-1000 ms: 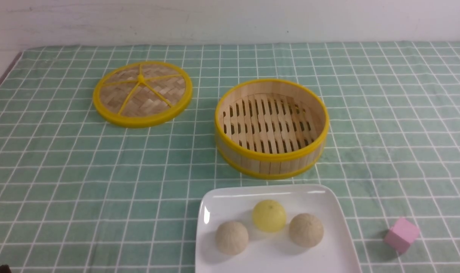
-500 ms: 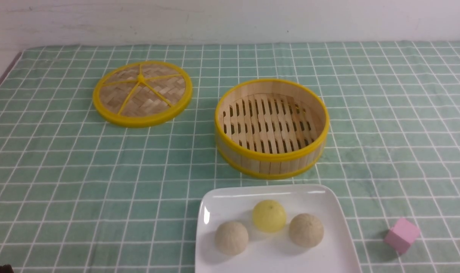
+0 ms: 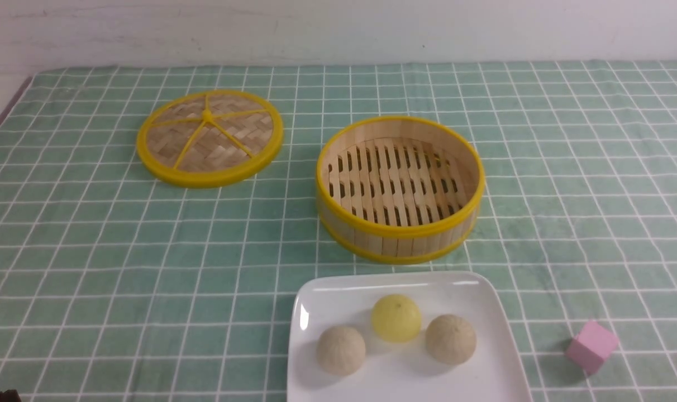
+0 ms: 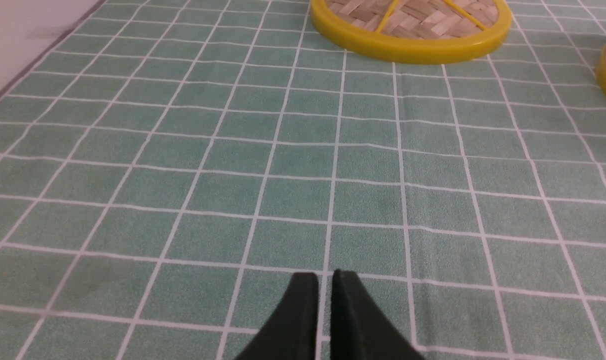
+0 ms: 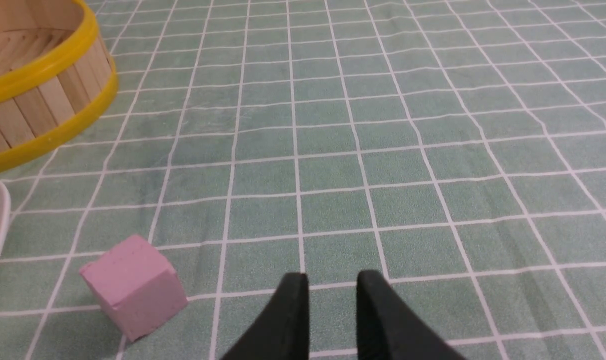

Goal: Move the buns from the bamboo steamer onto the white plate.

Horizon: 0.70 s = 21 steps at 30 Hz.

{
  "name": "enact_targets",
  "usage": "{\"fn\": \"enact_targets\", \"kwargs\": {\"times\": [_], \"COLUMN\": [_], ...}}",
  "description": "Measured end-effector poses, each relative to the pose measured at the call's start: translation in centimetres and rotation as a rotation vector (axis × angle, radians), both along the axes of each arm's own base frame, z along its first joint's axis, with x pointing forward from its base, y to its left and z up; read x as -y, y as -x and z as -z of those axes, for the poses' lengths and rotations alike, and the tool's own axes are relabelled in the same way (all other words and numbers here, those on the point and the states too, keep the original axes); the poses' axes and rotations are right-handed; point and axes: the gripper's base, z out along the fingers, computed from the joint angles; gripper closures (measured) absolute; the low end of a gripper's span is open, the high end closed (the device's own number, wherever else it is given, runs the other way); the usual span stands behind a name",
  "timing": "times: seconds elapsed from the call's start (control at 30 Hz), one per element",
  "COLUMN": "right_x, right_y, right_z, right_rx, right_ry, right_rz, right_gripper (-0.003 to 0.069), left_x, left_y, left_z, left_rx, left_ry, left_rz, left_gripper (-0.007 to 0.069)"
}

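All three buns are seen resting on the white plate point(image 3: 500, 357), which is taken here as the landmark: the yellow bun point(image 3: 396, 317) lies toward the plate's far side, a beige bun point(image 3: 341, 350) sits nearer the camera on the robot's left of it, and a second beige bun point(image 3: 451, 339) sits on the robot's right, just beside the yellow one. The bamboo steamer point(image 3: 400, 231) stands just beyond the plate's far edge, upright, and nothing is seen on its slatted floor. The woven lid point(image 3: 210, 138) is laid flat well beyond the plate and toward the robot's left, apart from the steamer. A pink cube point(image 3: 591, 345) rests on the green checked tablecloth point(image 3: 93, 251) on the robot's right of the plate, near it but not touching. In the left wrist view, the left gripper point(image 4: 324, 280) is shown above bare cloth, well away from the plate, its dark fingers parted by only a thin slit with nothing between them. In the right wrist view, the right gripper point(image 5: 332, 282) is shown over the cloth beside the pink cube, on the side away from the plate; its fingers are clearly parted and nothing is held.
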Motion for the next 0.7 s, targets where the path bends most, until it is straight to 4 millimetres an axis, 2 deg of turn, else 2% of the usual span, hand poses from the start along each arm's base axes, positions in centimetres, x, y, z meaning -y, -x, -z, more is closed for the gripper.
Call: {"fn": "enact_targets", "kwargs": {"times": [0.7], "right_x": [0.00], "right_y": [0.00], "right_z": [0.00], "right_rx": [0.000], "right_ry": [0.000], "right_rz": [0.000], "right_gripper": [0.0460], "left_x": [0.00], "left_y": [0.00], "left_z": [0.01], "left_rx": [-0.001], "left_ry": [0.000], "left_rz": [0.000], "left_gripper": [0.0528]}}
